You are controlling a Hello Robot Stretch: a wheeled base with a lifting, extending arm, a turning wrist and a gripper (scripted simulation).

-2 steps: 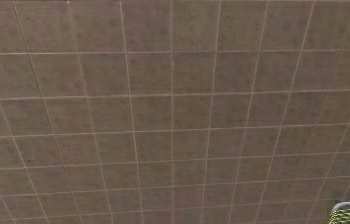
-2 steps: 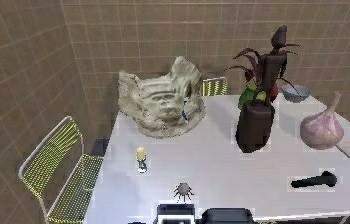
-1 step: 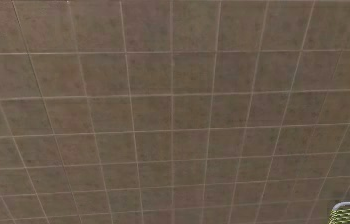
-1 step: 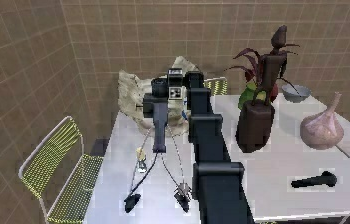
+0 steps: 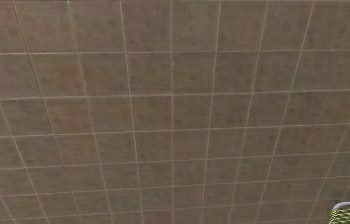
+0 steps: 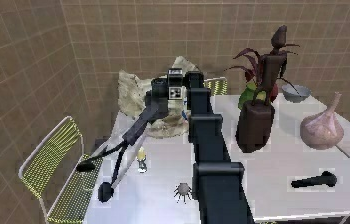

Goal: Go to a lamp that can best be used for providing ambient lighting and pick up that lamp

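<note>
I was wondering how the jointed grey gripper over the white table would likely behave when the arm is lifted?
The gripper looks thin-limbed and jointed, but it is attached to the arm, so it should lift with it. It has no base to tip on; it ends in two padded fingertips. The slim struts are its fingers.

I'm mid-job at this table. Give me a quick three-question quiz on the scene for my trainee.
1. True or false: in the arm side view, the dark vase with the red-leaved plant stands to the right of the arm.
2. What lies on the white table near that view's bottom right? A) a black bar-shaped object B) a laptop C) a plate
3. Fill in: the grey jointed part slanting up toward the arm is the robot's ____.
Key: 1 true; 2 A; 3 gripper.
</note>
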